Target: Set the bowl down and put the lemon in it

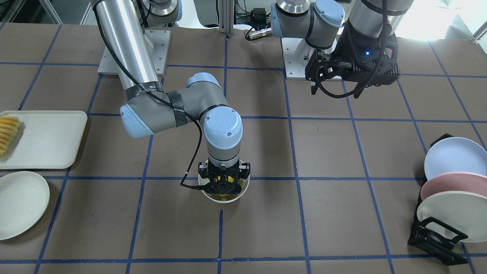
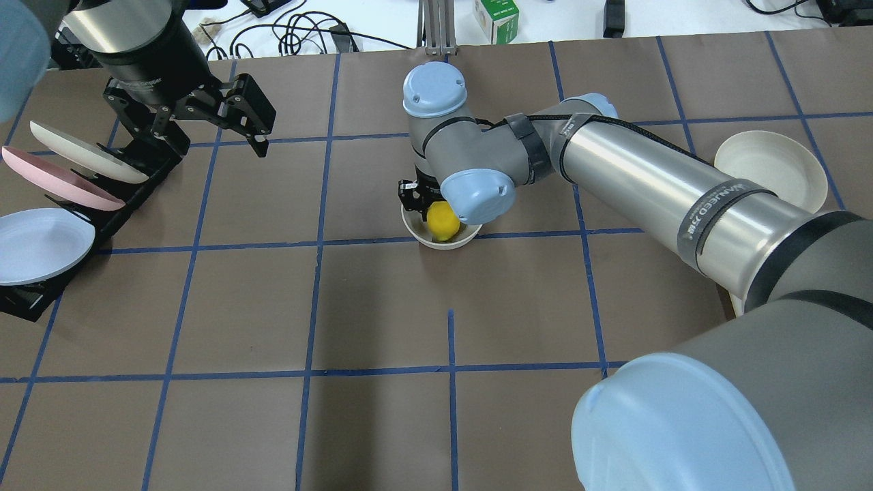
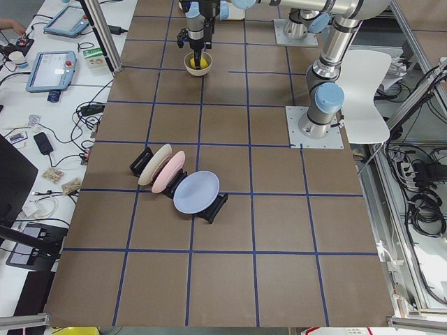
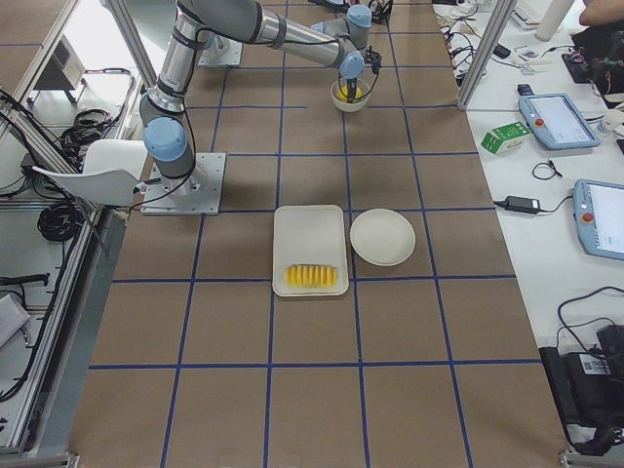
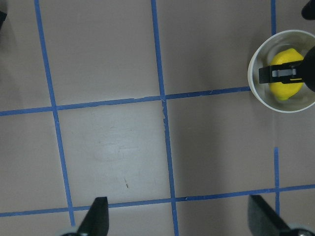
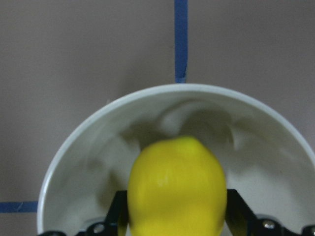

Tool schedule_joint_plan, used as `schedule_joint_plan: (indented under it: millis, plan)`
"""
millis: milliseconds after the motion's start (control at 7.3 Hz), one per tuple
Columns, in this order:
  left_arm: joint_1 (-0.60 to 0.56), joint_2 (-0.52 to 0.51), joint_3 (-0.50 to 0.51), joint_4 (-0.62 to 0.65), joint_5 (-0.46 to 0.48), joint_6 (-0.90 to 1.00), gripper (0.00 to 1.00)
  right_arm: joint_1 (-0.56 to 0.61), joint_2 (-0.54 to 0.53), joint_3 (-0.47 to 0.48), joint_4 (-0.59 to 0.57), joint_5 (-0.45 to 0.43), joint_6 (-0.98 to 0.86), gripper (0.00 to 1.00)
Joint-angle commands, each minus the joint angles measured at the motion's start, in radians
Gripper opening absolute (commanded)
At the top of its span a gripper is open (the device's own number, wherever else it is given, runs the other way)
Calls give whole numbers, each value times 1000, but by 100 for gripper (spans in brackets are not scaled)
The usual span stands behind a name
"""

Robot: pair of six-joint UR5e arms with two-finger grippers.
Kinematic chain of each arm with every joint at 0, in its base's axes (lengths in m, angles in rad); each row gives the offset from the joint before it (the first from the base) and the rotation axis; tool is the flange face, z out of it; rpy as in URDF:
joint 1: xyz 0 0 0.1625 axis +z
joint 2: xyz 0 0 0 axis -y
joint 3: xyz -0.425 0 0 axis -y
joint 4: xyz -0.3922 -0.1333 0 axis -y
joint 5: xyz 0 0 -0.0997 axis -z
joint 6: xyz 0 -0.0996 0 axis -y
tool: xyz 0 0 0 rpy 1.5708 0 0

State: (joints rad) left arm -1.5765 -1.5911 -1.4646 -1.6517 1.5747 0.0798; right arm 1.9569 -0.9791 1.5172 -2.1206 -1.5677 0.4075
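At the middle of the table (image 1: 342,152), just below the centre of the front-facing view, you see the bowl (image 1: 225,200) standing upright on the brown covering, across one of the blue tape lines (image 1: 327,178). The right gripper (image 1: 224,186) points straight down into it, and its black body hides most of the bowl's inside from that side.

In the right wrist view, the lemon (image 6: 177,187) fills the lower centre of the frame, inside the bowl's rim, with a black finger (image 6: 120,211) at each flank. The jaws are opening to release the lemon. You cannot tell whether the fruit touches the bowl's floor. In the overhead view the yellow shows just above the bowl's near rim, partly under the arm's blue wrist cap.

In the upper left of the overhead view, the left gripper (image 2: 211,136) hangs above the table, well apart from the bowl. Its own camera shows both fingertips (image 5: 98,219) spread wide at the bottom of the frame. Only bare table shows between them, so those jaws are released and hold nothing. The bowl and lemon sit in that frame's upper right corner.

At the front-facing view's right edge, a black rack (image 1: 430,236) holds a blue, a pink and a white plate on edge. At its left edge a cream tray (image 1: 49,140) carries a ridged bread roll, and a flat plate (image 1: 19,205) lies just below the tray.
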Motion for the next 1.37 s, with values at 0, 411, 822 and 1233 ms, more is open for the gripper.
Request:
schedule_joint_plan:
  millis: [0, 411, 822, 1233]
  plan:
    - [0, 2, 0, 1, -2, 0, 100, 4, -64, 3, 13, -2, -1, 100]
    - [0, 5, -2, 0, -2, 0, 100, -39, -309, -9, 265, -35, -39, 100]
    - [0, 5, -2, 0, -2, 0, 100, -306, -539, -12, 488, -23, -242, 100]
    - [1, 3, 9, 1, 2, 0, 100, -354, -589, -12, 568, -20, -289, 100]
